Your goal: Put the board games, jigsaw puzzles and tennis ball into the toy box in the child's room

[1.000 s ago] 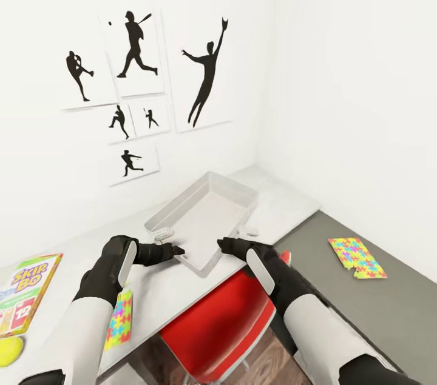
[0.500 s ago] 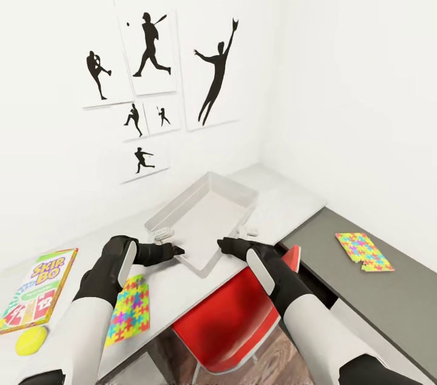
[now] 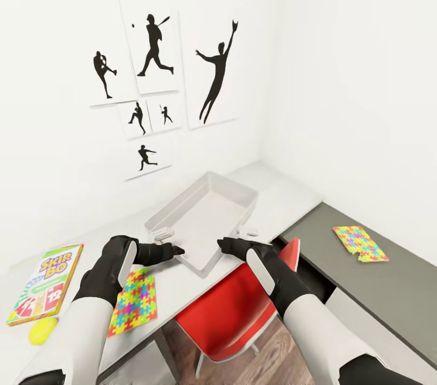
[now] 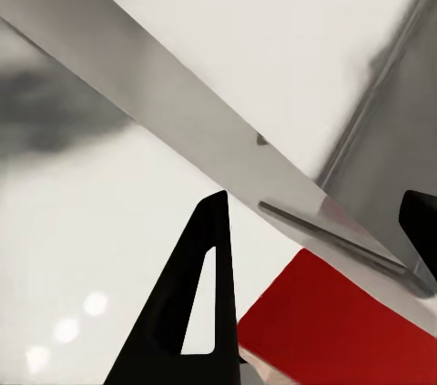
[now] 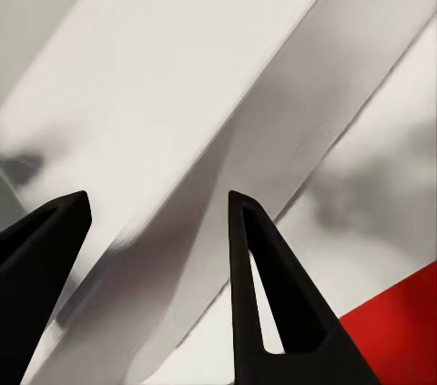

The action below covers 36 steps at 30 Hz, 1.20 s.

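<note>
Two claws, left (image 3: 177, 250) and right (image 3: 222, 244), hold the pale-grey, flared toy box (image 3: 182, 208) by its near rim over the counter (image 3: 285, 200). Leftward lie the green-yellow-red "SKIP-BO" box (image 3: 45, 282), a multicoloured jigsaw puzzle (image 3: 134, 302) and the yellow-green tennis ball (image 3: 42, 330).

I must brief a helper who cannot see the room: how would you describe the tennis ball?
Follow the pale table under the black silhouette pictures to its near left end. Beside the SKIP-BO box lies the tennis ball, the sole round, plain yellow-green item.
</note>
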Motion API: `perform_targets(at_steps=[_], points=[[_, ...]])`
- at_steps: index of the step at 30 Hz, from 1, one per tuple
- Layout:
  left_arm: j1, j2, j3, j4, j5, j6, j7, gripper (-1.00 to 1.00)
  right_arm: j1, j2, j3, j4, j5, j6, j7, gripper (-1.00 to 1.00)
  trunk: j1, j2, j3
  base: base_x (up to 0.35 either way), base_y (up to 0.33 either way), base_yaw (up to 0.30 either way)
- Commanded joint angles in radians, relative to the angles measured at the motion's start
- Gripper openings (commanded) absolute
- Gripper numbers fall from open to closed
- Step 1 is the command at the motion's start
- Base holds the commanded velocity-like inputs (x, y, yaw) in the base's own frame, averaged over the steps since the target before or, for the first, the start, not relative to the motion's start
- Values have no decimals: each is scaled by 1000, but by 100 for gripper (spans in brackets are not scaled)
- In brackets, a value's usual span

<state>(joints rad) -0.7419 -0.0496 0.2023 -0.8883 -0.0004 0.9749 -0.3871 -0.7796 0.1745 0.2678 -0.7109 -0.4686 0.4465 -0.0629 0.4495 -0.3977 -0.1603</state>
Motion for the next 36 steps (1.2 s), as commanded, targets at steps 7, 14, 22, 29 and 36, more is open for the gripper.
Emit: perform_targets(at_steps=[7, 14, 22, 29, 36], points=[[-1, -1, 5, 0, 8, 11, -3, -100, -1, 0, 1, -4, -19, -11, -5, -100, 1, -2, -2, -4, 75, -22], [-1, -1, 5, 0, 8, 10, -3, -100, -1, 0, 1, -4, -19, -11, -5, -100, 1, -2, 0, 0, 16, -180], [0, 0, 5, 0, 7, 10, -3, -100, -1, 0, 1, -4, -19, -11, -5, -100, 1, -2, 0, -75, 52, -22], [-1, -1, 5, 0, 7, 9, -3, -100, -1, 0, 2, -4, -19, -11, -5, -100, 1, -2, 0, -20, 93, -1], [0, 0, 4, 0, 7, 9, -1, -100, -1, 0, 2, -4, -19, -11, -5, -100, 1, -2, -3, -2, 11, -36]])
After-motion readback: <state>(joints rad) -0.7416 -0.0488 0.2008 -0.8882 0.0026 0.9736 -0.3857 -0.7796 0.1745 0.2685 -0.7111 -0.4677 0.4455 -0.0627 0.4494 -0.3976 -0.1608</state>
